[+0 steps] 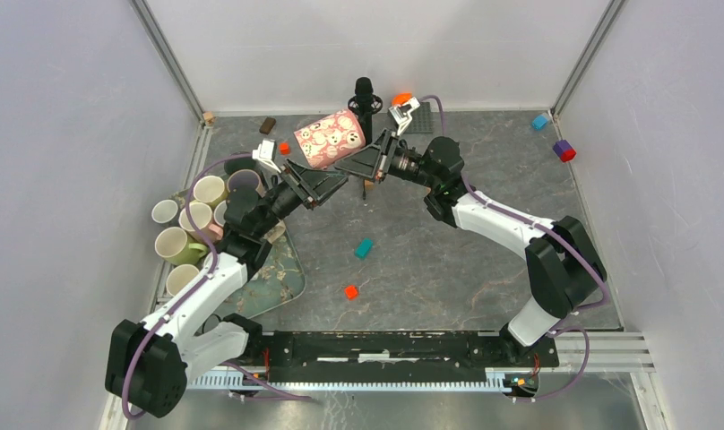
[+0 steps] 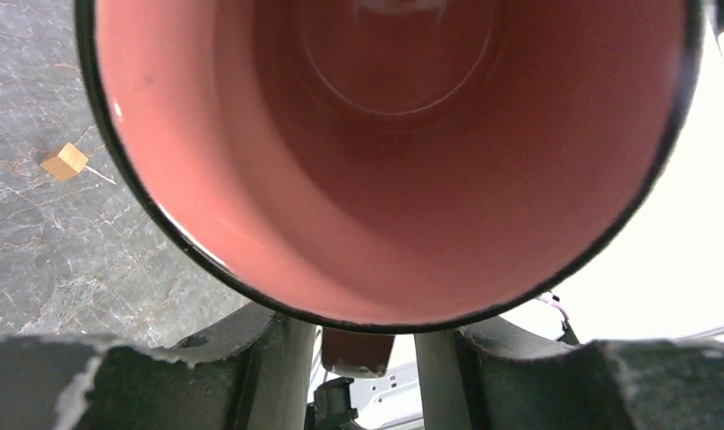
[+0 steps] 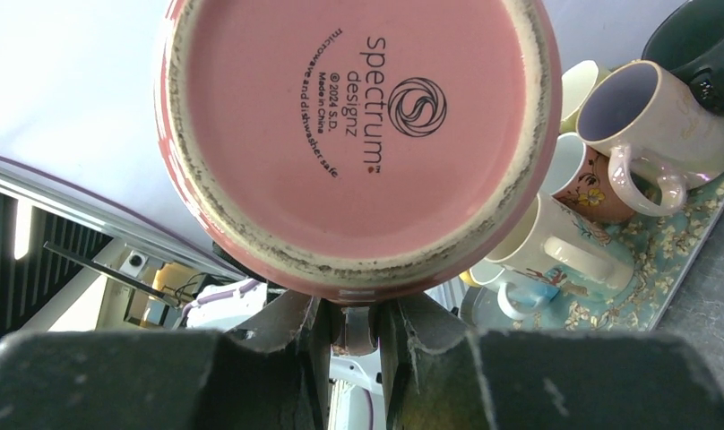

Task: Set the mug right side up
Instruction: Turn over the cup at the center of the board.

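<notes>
**Mug on its side, slung between both arms at upper centre of the top view**

The pink ghost-print mug (image 1: pixel 334 139) lies sideways, mouth aimed lower left at the left gripper (image 1: pixel 330 177) and base turned to the right gripper (image 1: pixel 372 163). From the right wrist, the fingers are pinched tight on a pink part of the mug just under its base. From the left wrist, the jaws flank the handle stub below the rim with slivers of light either side, so clamped or not, can't tell. The back wall sits close behind, and a black stand (image 1: pixel 365 94) is just beyond the mug. A tray (image 1: pixel 287 269) of mugs (image 1: pixel 193 224) crowds the left edge. The marbled grey table (image 1: pixel 448 260) opens right of centre, with a teal block (image 1: pixel 365 248) and a red block (image 1: pixel 350 291) mid-frame. White panels wall it in.
</notes>
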{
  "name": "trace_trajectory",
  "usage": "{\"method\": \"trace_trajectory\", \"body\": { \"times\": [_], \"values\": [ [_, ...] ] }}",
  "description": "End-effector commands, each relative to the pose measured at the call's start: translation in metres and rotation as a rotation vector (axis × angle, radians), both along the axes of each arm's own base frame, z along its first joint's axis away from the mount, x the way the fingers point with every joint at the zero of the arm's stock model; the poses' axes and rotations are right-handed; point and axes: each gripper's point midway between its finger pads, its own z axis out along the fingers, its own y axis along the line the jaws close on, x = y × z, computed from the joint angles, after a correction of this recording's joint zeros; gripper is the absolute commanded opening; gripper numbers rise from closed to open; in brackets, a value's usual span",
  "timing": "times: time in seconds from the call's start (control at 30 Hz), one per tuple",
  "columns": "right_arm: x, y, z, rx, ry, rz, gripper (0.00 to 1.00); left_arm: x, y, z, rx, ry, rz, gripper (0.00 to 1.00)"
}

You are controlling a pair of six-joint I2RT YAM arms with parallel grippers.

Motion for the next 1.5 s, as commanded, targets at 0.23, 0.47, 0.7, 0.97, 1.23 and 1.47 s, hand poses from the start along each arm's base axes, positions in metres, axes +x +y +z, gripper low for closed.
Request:
{"method": "trace_trajectory", "body": {
  "times": [0.23, 0.47, 0.7, 0.97, 1.23, 1.47],
  "values": [
    [-0.02, -0.01, 0.052, 0.127, -0.165, 0.005, 0.0, 0.002, -0.004, 0.03, -0.069, -0.068, 0.002, 0.37],
    [-0.018, -0.006, 0.049, 0.123, -0.158, 0.014, 0.0, -0.004, -0.011, 0.025, -0.05, -0.068, -0.041, 0.42],
    [-0.019, -0.003, 0.047, 0.117, -0.163, 0.019, 0.0, 0.0, -0.006, 0.02, -0.047, -0.054, 0.002, 0.31],
    [-0.02, -0.003, 0.028, 0.039, -0.193, -0.009, 0.07, 0.001, 0.003, 0.021, 0.021, -0.084, 0.07, 0.02],
    [-0.009, -0.005, -0.02, -0.1, -0.218, -0.081, 0.55, -0.007, 0.025, -0.009, 0.261, -0.015, 0.169, 0.02],
    [-0.005, -0.01, -0.077, -0.225, -0.209, -0.137, 0.74, -0.024, 0.047, -0.047, 0.443, 0.107, 0.204, 0.02]
  ]
}}
